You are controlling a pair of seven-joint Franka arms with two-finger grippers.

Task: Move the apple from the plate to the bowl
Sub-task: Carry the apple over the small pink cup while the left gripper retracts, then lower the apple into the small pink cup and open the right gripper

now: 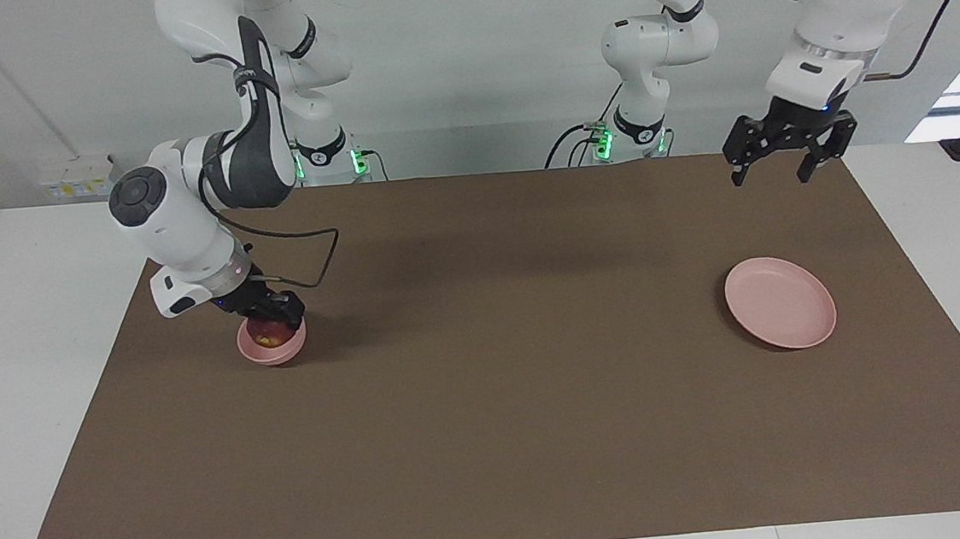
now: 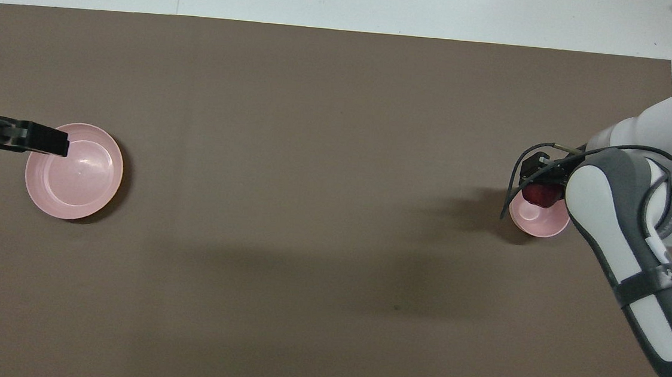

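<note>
The dark red apple (image 1: 267, 332) (image 2: 539, 194) sits in the mouth of the small pink bowl (image 1: 273, 349) (image 2: 540, 221), toward the right arm's end of the table. My right gripper (image 1: 271, 317) (image 2: 537, 179) reaches down onto the bowl, its fingers closed around the apple. The wide pink plate (image 1: 781, 303) (image 2: 73, 174) lies bare toward the left arm's end. My left gripper (image 1: 770, 171) (image 2: 52, 141) hangs open and empty in the air, over the plate's edge farther from the robots, and waits.
A brown mat (image 1: 505, 370) covers the table's middle, with white table around it. Nothing else stands on it. A black cable loops from the right wrist beside the bowl (image 1: 321, 261).
</note>
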